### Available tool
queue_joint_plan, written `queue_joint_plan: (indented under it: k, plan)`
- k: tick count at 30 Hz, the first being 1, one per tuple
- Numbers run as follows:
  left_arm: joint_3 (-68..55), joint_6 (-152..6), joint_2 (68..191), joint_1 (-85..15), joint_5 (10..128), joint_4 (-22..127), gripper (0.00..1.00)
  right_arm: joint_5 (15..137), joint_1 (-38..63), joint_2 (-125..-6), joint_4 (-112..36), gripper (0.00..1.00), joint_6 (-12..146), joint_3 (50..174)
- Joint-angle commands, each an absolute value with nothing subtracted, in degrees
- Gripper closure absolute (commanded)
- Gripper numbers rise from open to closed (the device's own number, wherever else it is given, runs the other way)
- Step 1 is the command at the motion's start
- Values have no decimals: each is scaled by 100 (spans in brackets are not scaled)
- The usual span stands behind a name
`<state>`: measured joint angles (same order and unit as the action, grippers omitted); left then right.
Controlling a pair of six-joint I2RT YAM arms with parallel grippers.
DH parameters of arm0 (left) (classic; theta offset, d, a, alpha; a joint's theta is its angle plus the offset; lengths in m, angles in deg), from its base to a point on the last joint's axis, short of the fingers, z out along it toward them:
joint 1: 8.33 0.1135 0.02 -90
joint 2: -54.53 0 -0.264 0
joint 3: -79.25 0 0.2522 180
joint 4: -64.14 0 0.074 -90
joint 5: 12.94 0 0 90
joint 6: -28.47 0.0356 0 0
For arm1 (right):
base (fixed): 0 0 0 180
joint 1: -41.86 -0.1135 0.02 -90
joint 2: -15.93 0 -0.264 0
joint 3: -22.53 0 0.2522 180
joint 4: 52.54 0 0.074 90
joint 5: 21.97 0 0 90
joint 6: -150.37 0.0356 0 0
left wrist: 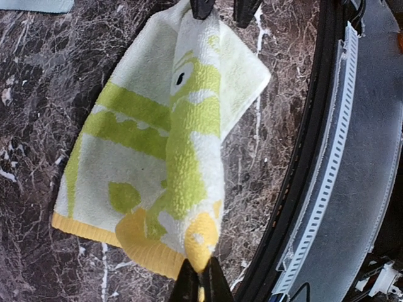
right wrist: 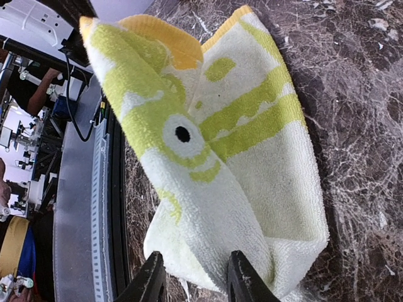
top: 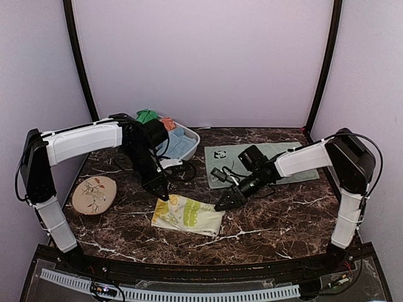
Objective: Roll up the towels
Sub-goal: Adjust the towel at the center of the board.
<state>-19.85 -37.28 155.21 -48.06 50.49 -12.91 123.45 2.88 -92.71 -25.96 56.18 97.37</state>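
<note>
While the left gripper [left wrist: 198,280] is pinching the orange-hemmed corner of the yellow towel [top: 187,215] tight and holding up a ridge of cloth, the right gripper [top: 224,204] is straddling the opposite end, its fingers [right wrist: 244,277] partly apart. They are not actually clamping it yet. The towel is lying rumpled on the table [top: 283,220] at lower centre of the top view. The mint towel [top: 271,165] is lying flat right of centre.

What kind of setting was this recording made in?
Probably a lab test booth, not a home: a marble-look tabletop boxed in by plain pale walls on black posts, two robot arms bolted at its near edge, and props like the yellow-lime towel.
</note>
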Motion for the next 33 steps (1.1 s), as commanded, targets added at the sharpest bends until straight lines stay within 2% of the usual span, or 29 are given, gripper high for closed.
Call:
queue_joint_plan:
  k: [1, 7, 13, 19, 25, 33]
  plan:
    - [-2188, -3985, 15130, -4866, 4462, -1727, 100, 12166, 319, -9290, -2493, 67, 5534, 9902]
    - [-2044, -4379, 15049, -4979, 4017, -1722, 98, 11844, 311, -9345, -2694, 68, 5712, 9965]
    - [-1483, -4808, 14946, -4991, 4238, -1204, 100, 11564, 310, -9315, -2798, 69, 5796, 9939]
    - [-1195, -4914, 14735, -4944, 5855, -817, 100, 11411, 307, -9171, -2887, 69, 5829, 9869]
    - [-1212, -4431, 15102, -4755, 6969, -452, 100, 11343, 310, -9092, -2866, 69, 5852, 9792]
    - [-1131, -4214, 15524, -4645, 7144, 131, 100, 11292, 312, -8876, -2918, 69, 5906, 9586]
